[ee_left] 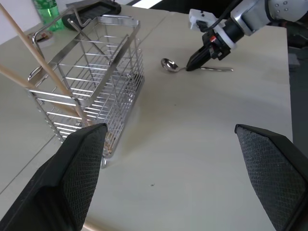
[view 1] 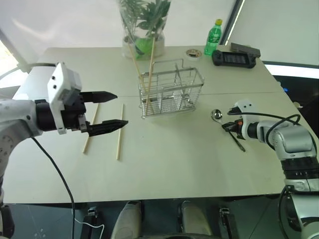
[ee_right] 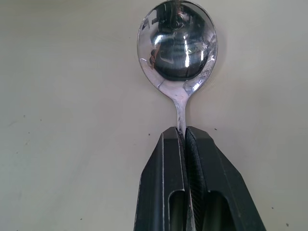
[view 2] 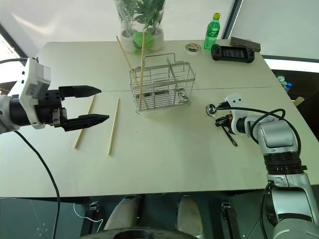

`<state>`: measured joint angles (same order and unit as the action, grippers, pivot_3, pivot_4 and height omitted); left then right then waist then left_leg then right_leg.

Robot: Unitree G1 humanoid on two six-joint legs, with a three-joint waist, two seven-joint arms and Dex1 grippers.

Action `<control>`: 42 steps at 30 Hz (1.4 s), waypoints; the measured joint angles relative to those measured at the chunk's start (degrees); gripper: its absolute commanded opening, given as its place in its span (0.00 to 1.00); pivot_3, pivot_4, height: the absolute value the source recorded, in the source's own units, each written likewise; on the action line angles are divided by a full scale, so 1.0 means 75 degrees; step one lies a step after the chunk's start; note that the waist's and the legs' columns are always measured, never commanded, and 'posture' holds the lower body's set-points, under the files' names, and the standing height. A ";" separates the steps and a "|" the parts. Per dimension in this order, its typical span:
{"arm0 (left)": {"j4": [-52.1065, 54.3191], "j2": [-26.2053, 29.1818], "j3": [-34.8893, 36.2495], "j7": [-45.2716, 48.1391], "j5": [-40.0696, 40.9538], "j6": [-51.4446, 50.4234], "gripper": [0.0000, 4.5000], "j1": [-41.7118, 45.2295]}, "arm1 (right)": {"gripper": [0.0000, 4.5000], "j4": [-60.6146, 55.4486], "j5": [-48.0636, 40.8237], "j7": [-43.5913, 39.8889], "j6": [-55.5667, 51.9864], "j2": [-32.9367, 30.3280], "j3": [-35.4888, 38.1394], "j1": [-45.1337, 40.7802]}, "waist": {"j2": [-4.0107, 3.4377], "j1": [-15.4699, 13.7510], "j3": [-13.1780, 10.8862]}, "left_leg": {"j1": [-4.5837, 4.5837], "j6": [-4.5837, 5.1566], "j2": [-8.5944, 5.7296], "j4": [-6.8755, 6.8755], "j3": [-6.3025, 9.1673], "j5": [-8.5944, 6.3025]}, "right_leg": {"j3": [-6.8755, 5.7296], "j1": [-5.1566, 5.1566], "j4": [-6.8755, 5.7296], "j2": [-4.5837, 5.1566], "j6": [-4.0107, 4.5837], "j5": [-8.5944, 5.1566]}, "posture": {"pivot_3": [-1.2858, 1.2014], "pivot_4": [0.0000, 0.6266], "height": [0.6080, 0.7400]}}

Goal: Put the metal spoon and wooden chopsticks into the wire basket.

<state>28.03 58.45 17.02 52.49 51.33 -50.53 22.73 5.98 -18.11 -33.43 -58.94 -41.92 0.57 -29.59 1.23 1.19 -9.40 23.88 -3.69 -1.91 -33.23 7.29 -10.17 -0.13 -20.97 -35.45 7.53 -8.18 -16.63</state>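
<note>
Right wrist view: your right gripper (ee_right: 185,137) is pinching the shiny silver metal spoon (ee_right: 177,45), still lying near the table's (view 1: 199,164) right edge. Two pale wooden chopsticks (view 1: 149,74) are standing in the silver wire basket (view 1: 172,89); two more (view 1: 119,132) are lying near the left edge, below your wide-open, empty left gripper (view 1: 110,108).

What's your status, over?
Right gripper shut on metal spoon, spoon on table. Left gripper open, empty. Two chopsticks in wire basket, two outside. Path clear.
</note>
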 measured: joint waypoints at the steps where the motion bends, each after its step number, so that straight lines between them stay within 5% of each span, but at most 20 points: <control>1: -0.0008 -0.0002 -0.0004 -0.0006 -0.0009 0.0013 1.00 0.0010 | 0.02 -0.0002 0.0004 -0.0010 0.0124 0.0021 0.0002 0.0027 | 0.0000 -0.0002 0.0000 | 0.0000 0.0000 0.0000 0.0000 0.0000 0.0000 | 0.0000 0.0000 0.0000 0.0000 0.0000 0.0000 | 0.52 0.24 0.85; 7: -0.0195 -0.0173 -0.0013 -0.0292 0.0000 0.0044 1.00 0.0401 | 0.02 -0.0821 -0.0797 -0.0273 0.0890 0.0415 0.1015 -0.0213 | -0.0022 -0.0026 -0.0020 | 0.0003 0.0000 -0.0001 0.0001 0.0000 0.0000 | 0.0001 -0.0001 -0.0001 0.0000 -0.0014 0.0006 | 0.52 0.24 0.85; 14: -0.0591 -0.0301 -0.0012 -0.0601 -0.0011 0.0041 1.00 0.0916 | 0.02 -0.1720 -0.3262 -0.0303 -0.0082 0.0622 0.3055 -0.2096 | -0.0009 -0.0028 -0.0021 | 0.0002 0.0000 0.0002 0.0007 0.0003 0.0000 | 0.0000 0.0002 -0.0001 -0.0006 -0.0019 0.0006 | 0.52 0.24 0.85; 18: -0.0848 -0.0353 -0.0084 -0.0617 -0.0090 0.0135 1.00 0.1234 | 0.02 -0.1519 -0.3500 0.0000 0.0116 0.1272 0.2840 -0.2836 | -0.0011 0.0010 -0.0022 | -0.0002 -0.0001 0.0004 0.0006 0.0002 0.0000 | 0.0002 -0.0003 -0.0003 -0.0008 -0.0017 0.0006 | 0.52 0.24 0.85; 26: -0.1006 -0.0489 -0.0317 -0.0618 -0.0261 0.0268 1.00 0.1484 | 0.02 0.0249 -0.1909 0.0258 0.2513 0.2735 0.1061 -0.3536 | -0.0015 0.0091 -0.0024 | 0.0005 -0.0011 0.0049 0.0020 0.0001 0.0007 | 0.0012 -0.0035 -0.0032 -0.0057 -0.0021 0.0012 | 0.52 0.24 0.85; 42: -0.0663 -0.0429 0.0012 -0.0900 -0.0054 -0.0023 1.00 0.1248 | 0.02 0.3370 -0.0726 0.0291 0.5726 0.3836 0.1040 -0.4231 | -0.0015 0.0194 -0.0025 | -0.0024 -0.0021 0.0096 0.0032 0.0001 0.0012 | 0.0018 -0.0052 -0.0081 -0.0104 -0.0001 0.0020 | 0.52 0.24 0.85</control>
<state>23.06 55.23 17.11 45.74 50.92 -50.70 32.09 31.26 -23.55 -31.25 -16.00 -13.15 8.37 -61.33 1.12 2.65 -9.58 23.70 -3.85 -1.19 -32.99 7.30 -10.08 0.01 -21.36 -36.05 6.76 -8.19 -16.48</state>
